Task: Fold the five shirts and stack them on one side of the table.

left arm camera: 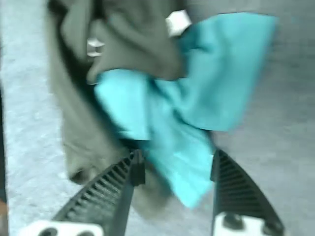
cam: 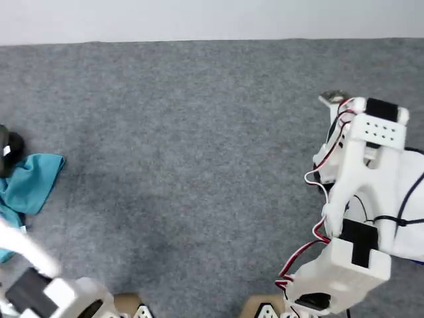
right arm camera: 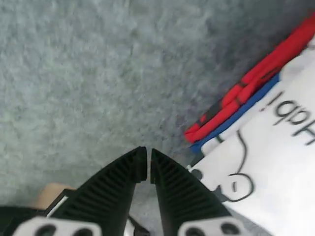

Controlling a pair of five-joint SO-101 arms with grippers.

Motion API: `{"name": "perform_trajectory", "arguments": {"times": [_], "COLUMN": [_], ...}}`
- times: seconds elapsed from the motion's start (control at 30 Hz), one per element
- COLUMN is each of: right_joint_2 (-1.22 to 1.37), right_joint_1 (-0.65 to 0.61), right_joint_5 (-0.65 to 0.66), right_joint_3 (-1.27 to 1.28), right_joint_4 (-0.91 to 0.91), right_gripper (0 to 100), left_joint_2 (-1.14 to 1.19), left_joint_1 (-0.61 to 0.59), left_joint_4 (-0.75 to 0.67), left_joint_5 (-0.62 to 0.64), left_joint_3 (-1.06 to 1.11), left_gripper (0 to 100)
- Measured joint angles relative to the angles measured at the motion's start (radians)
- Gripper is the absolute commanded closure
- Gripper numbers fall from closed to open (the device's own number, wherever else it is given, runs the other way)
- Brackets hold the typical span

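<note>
Closest to the high camera stands the right arm [cam: 361,199], white with red and black wires, over the right edge of the grey worktop [cam: 199,132]. The left arm [cam: 46,291] sits at the near left corner.

Black lettering and a line drawing are printed on a white shirt [right arm camera: 275,167]. It lies on top of a stack, with the folded edge of a blue shirt [right arm camera: 246,110] showing under it and a red shirt [right arm camera: 256,73] under that. The stack rests on the worktop just beside the right hand [right arm camera: 148,152]. That hand's two ribbed black fingers are drawn almost together, with only a thin slit between them and nothing in it. It hangs over bare grey surface, apart from the stack.

A teal shirt [left arm camera: 206,78] lies crumpled at the left edge of the worktop [cam: 33,182]. It is partly overlapped by a dark shirt [left arm camera: 128,39] that carries two small white tags [left arm camera: 178,22]; any print on them is too blurred to read. The left hand [left arm camera: 175,155] is spread wide, one finger on each side of the teal shirt's nearest point. Whether either finger touches the cloth cannot be told, and nothing is clamped.
</note>
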Motion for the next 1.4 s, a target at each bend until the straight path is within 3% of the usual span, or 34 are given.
{"name": "perform_trajectory", "arguments": {"times": [0.43, 0.73, 0.93, 1.0, 1.2, 1.4], "right_joint_2": [0.000, -0.018, -0.018, -0.018, -0.018, -0.018], "right_joint_1": [0.000, -0.005, -0.005, -0.005, -0.005, -0.005], "right_joint_5": [-0.071, -0.110, -0.110, -0.110, -0.110, -0.110], "right_joint_3": [0.109, 0.109, 0.109, 0.109, 0.109, 0.109], "right_joint_4": [0.000, 0.000, 0.000, 0.000, 0.000, 0.000], "right_gripper": [97.4, 97.4, 97.4, 97.4, 97.4, 97.4], "left_joint_2": [0.259, 0.456, 0.549, 0.554, 0.526, 0.236], "left_joint_1": [-0.267, -0.284, -0.255, -0.245, -0.233, -0.215], "left_joint_4": [-0.311, -0.408, -0.485, -0.499, -0.483, -0.358], "left_joint_5": [-0.130, -0.160, -0.160, -0.160, -0.153, 0.011], "left_joint_3": [0.000, 0.000, 0.000, 0.000, 0.000, 0.000], "left_gripper": [77, 79, 94, 100, 100, 100]}}
